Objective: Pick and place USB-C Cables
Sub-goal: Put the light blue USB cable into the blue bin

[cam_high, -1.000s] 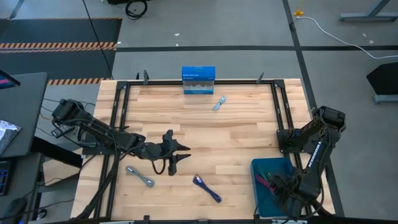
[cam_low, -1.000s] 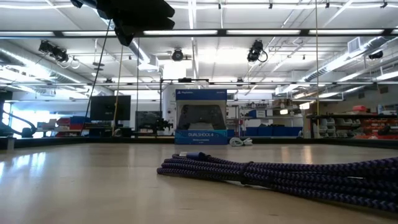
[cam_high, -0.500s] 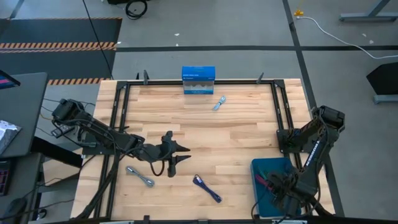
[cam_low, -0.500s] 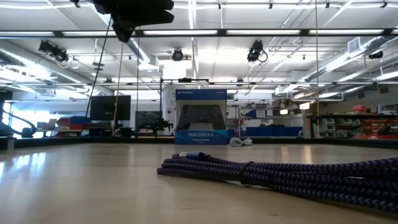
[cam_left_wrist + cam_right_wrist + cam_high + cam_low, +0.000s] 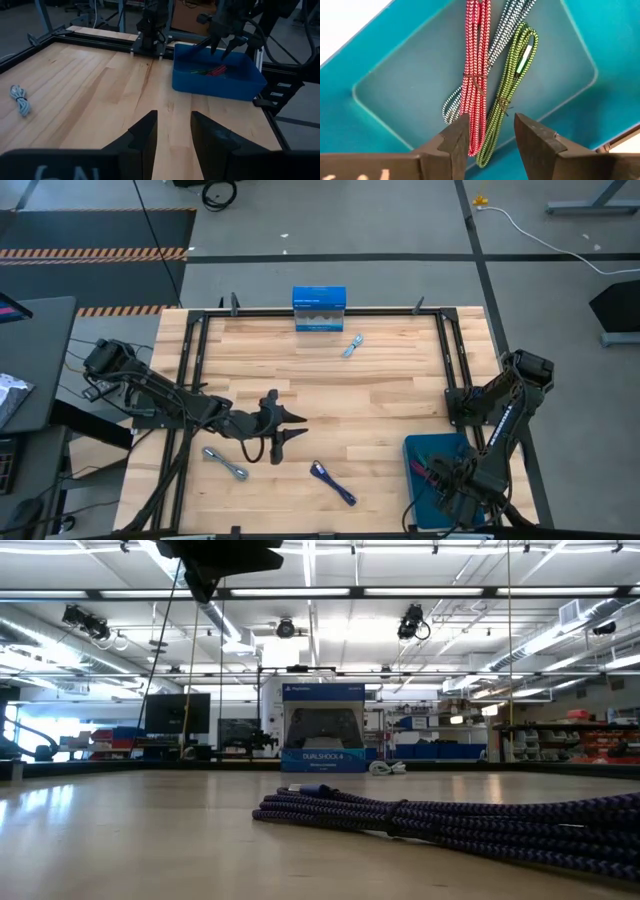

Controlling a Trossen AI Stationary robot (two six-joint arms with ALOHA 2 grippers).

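Blue plastic forms the bin (image 5: pixel 422 448) at the table's (image 5: pixel 400 395) front right corner, and three bundled cables lie on its floor: a red cable (image 5: pixel 479 75), a green cable (image 5: pixel 506 95) just beside it, and a teal cable (image 5: pixel 505 30) partly under the red one. The right gripper (image 5: pixel 489 137) hangs directly above them, inside the bin's outline, its two fingers apart with nothing between them; the green and red bundles show through the gap.

The left gripper (image 5: pixel 283 430) is over the front middle of the table, its fingers parted and empty, pointing toward the right edge.

Three more cables rest on the bare wood. A grey cable (image 5: pixel 226 463) lies near the front edge, left of the left gripper. A navy cable (image 5: pixel 333 482) lies near the front edge, between the left gripper and the bin; in the low view it (image 5: pixel 450 820) fills the foreground. A pale silver-blue cable (image 5: pixel 352 345) lies near the back edge, just right of an upright blue-and-white box (image 5: pixel 319 309) standing at the middle of the back edge.
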